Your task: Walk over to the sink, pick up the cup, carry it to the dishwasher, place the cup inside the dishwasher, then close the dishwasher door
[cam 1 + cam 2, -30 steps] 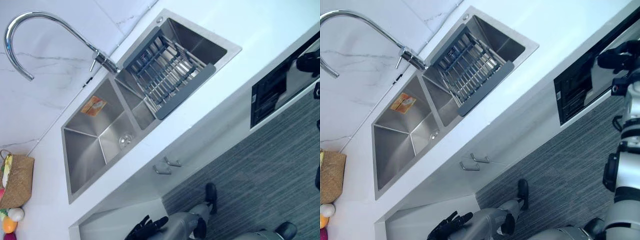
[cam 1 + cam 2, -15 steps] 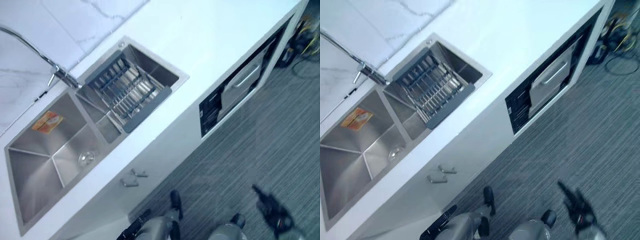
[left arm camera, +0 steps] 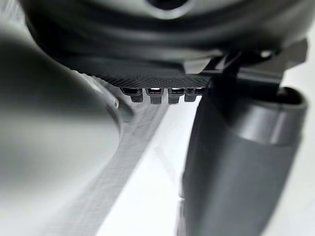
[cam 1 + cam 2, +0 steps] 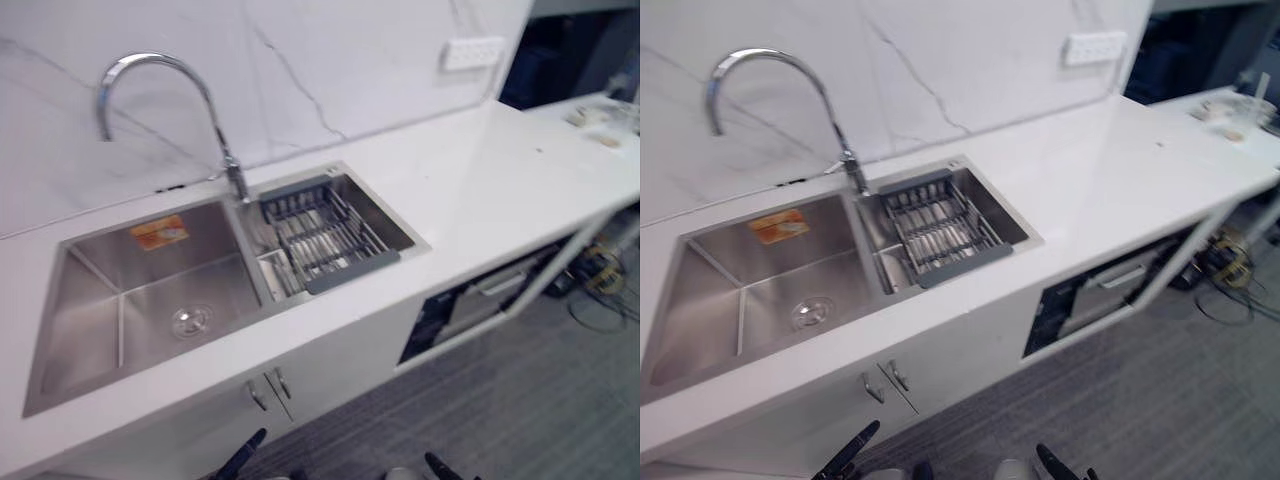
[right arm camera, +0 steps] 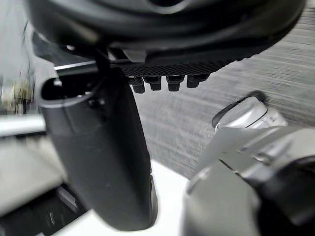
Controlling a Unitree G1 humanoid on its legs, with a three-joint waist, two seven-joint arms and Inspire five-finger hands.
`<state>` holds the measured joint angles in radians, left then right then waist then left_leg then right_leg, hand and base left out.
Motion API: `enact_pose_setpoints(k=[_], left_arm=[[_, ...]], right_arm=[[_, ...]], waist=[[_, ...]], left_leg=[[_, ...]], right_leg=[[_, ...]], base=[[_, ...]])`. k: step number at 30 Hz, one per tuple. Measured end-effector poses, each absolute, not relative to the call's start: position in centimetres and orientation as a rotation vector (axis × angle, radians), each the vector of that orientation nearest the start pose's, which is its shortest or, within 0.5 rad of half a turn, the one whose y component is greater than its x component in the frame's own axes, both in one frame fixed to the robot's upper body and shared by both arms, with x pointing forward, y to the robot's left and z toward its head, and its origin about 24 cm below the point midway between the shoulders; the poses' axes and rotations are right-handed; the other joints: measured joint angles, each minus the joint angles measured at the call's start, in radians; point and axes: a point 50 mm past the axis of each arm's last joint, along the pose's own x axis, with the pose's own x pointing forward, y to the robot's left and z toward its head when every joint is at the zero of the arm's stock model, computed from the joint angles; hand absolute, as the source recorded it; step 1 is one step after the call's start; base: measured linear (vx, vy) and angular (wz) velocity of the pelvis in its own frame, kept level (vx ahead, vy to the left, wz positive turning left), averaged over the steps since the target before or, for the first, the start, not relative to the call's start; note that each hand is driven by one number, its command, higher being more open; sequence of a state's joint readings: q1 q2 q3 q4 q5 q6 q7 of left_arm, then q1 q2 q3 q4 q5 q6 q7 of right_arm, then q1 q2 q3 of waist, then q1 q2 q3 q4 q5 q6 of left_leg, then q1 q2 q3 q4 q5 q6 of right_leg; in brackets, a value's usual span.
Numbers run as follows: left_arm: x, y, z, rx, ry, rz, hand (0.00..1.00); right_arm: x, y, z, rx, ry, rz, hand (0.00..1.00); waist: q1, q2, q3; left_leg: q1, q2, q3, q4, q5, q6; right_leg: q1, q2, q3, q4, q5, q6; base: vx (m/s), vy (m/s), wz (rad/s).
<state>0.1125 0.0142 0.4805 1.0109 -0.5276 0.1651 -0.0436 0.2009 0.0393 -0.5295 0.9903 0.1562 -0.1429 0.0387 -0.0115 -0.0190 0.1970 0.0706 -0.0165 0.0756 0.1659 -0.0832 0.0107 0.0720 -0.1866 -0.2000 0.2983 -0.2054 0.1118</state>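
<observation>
One shiny sink (image 4: 100,300) with two bowls sits in the long white table (image 4: 500,180). One curved tap (image 4: 238,185) stands behind it, between the bowls. The left bowl has one orange sticker (image 4: 160,232) and one round drain (image 4: 190,320). One grey rack (image 4: 320,235) lies across the right bowl. Two small handles (image 4: 258,396) are on the cupboard doors under the sink. The dishwasher (image 4: 480,300) is under the table, to the right of the sink. A few small things (image 4: 1238,115) sit at the far right end, too blurry to tell if one is the cup. The left robot hand (image 4: 850,455) and the right robot hand (image 4: 1052,465) hang well above the floor, fingers straight and loose.
</observation>
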Motion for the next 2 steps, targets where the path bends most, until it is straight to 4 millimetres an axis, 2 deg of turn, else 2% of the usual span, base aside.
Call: enact_pose_setpoints(k=[2], left_arm=[[6.54, 20.49, -16.64, -0.787, 1.064, 0.715, 1.00]], right_arm=[[5.36, -21.04, -16.00, 0.346, 0.971, -0.572, 1.00]], waist=[[0.011, -0.007, -0.012]], left_leg=[[-0.004, 0.004, -0.005, -0.001, 0.003, -0.005]], right_leg=[[0.023, -0.005, -0.048, -0.027, 0.007, -0.001]], base=[[0.10, -0.024, 0.52]])
